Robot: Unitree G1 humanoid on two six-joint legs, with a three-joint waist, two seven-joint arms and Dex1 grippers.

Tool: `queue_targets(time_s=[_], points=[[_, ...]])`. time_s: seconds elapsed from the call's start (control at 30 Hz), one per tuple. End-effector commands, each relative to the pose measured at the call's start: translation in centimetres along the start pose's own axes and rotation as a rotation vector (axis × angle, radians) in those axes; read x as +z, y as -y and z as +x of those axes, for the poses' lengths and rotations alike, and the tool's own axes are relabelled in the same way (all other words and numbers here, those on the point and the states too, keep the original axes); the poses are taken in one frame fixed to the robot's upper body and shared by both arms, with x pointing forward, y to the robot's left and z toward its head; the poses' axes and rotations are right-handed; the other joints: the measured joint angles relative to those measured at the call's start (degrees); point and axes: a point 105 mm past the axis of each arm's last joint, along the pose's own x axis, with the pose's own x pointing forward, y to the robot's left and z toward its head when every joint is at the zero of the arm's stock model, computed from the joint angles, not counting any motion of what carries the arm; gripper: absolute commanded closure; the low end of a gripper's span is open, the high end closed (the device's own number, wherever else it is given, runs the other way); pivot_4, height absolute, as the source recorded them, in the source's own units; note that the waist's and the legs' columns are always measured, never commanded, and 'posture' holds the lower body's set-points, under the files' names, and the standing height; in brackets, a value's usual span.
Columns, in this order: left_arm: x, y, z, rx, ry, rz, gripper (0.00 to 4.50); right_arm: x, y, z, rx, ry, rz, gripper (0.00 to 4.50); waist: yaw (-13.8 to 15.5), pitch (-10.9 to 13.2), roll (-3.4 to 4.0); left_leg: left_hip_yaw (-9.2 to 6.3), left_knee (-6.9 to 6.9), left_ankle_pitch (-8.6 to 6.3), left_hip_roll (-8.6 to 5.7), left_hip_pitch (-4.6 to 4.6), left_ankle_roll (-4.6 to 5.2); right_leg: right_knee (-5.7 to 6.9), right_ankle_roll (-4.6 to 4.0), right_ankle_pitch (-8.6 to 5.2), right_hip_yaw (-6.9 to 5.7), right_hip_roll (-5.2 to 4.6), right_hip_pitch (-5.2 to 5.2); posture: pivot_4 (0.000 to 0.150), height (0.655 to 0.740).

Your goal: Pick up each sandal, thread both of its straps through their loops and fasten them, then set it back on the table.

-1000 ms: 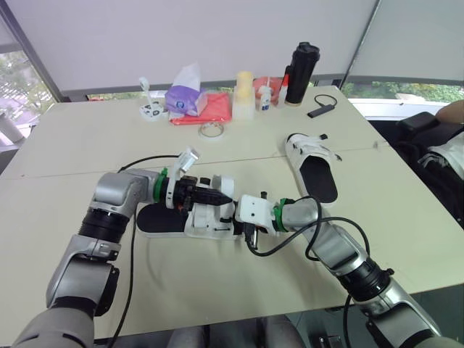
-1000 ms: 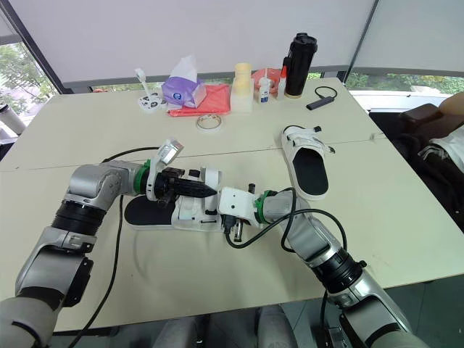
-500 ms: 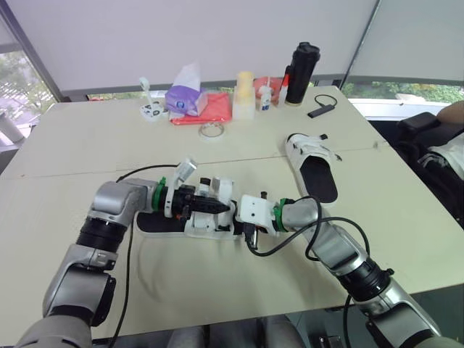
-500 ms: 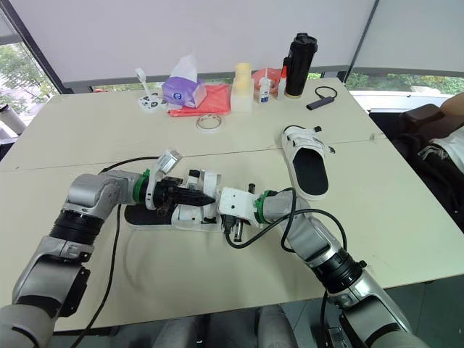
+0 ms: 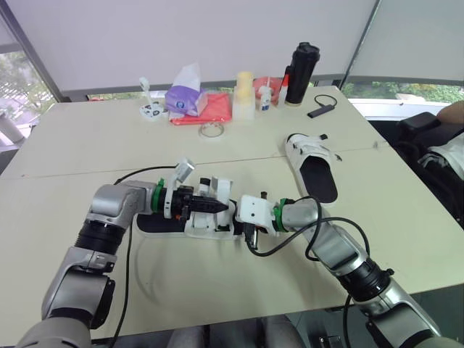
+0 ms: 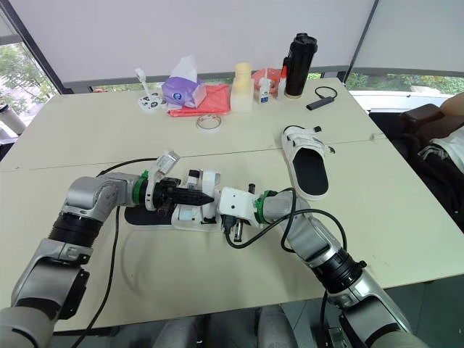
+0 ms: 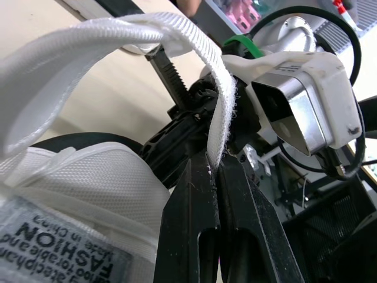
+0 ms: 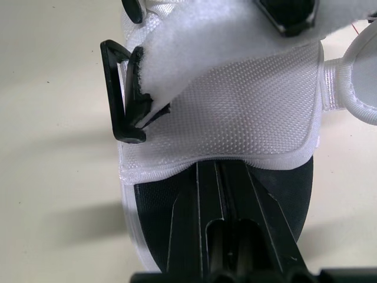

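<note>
A white sandal with a black sole (image 5: 194, 221) lies mid-table between my two grippers. My left gripper (image 5: 222, 207) is shut on its white strap (image 7: 221, 112), which arches up over the mesh upper (image 7: 88, 177). From the opposite side, my right gripper (image 5: 235, 217) is shut on the edge of the sandal's upper and sole (image 8: 235, 135). A black loop buckle (image 8: 121, 97) stands at the side of the upper with a fuzzy strap end lying against it. The second sandal (image 5: 312, 165) rests flat farther right on the table.
Along the far edge stand a purple tissue pack (image 5: 185, 94), a red cloth (image 5: 214, 109), a tape ring (image 5: 211, 130), a pale cup (image 5: 244, 93), a small bottle (image 5: 266, 98) and a black flask (image 5: 301, 72). A black gadget (image 5: 321, 110) lies nearby. A person's arm (image 5: 453, 112) is at the right.
My left gripper has sunk lower and slightly back with the strap in it, and the sandal's strap end has come down with it. The right arm has held still.
</note>
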Motion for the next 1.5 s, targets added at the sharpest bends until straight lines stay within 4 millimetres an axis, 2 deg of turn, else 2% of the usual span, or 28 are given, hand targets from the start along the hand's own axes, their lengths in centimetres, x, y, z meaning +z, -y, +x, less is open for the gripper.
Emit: queue_targets(time_s=[0.03, 0.27, 0.67, 0.97, 1.03, 1.27, 1.5], points=[[0.2, 0.3, -0.3, 0.011, 0.018, -0.007, 4.49, -1.3, -1.4, 0.7, 0.054, -0.048, 0.035, 4.5, 0.0, 0.0, 0.0, 0.0, 0.0, 0.0, 0.0, 0.0, 0.0, 0.0, 0.0, 0.0, 0.0, 0.0, 0.0, 0.15, 0.74], [-0.9, 0.1, -0.4, 0.042, -0.001, -0.003, 4.49, -1.3, -1.4, 0.7, 0.056, -0.045, 0.034, 4.5, 0.0, 0.0, 0.01, 0.0, -0.01, 0.0, 0.0, 0.02, 0.0, -0.01, -0.03, -0.02, 0.0, 0.0, 0.01, 0.15, 0.74], [-1.4, -0.3, -1.0, 0.082, -0.019, 0.011, 4.49, -1.2, -1.5, 0.7, 0.057, -0.045, 0.033, 4.5, 0.0, 0.0, 0.01, 0.0, -0.05, 0.0, 0.01, 0.03, -0.01, -0.02, -0.08, -0.04, 0.0, 0.0, 0.0, 0.15, 0.74], [-0.2, 0.6, -0.8, 0.057, 0.021, -0.006, 4.49, -1.2, -1.4, 0.8, 0.057, -0.045, 0.031, 4.5, -0.1, 0.0, 0.01, 0.0, -0.07, -0.01, 0.01, 0.03, -0.01, -0.04, -0.09, -0.05, 0.0, 0.0, -0.01, 0.15, 0.74], [-0.7, 0.6, -0.6, 0.07, -0.009, 0.008, 4.49, -1.2, -1.4, 0.8, 0.056, -0.045, 0.03, 4.5, -0.1, 0.0, 0.01, 0.0, -0.07, -0.01, 0.01, 0.03, -0.01, -0.04, -0.09, -0.05, 0.01, 0.0, 0.0, 0.15, 0.74], [-0.2, -0.1, 0.5, 0.149, -0.065, 0.15, 4.49, -1.2, -1.4, 0.9, 0.054, -0.042, 0.03, 4.5, -0.1, 0.0, 0.0, 0.01, -0.07, -0.01, 0.01, 0.03, -0.01, -0.05, -0.09, -0.05, 0.01, -0.01, 0.0, 0.15, 0.74], [0.2, -1.0, -0.1, 0.207, -0.127, 0.267, 4.49, -1.2, -1.4, 0.9, 0.05, -0.043, 0.034, 4.5, -0.1, 0.0, 0.0, 0.01, -0.08, -0.01, 0.01, 0.03, -0.01, -0.06, -0.12, -0.06, 0.01, -0.01, -0.01, 0.15, 0.74]])
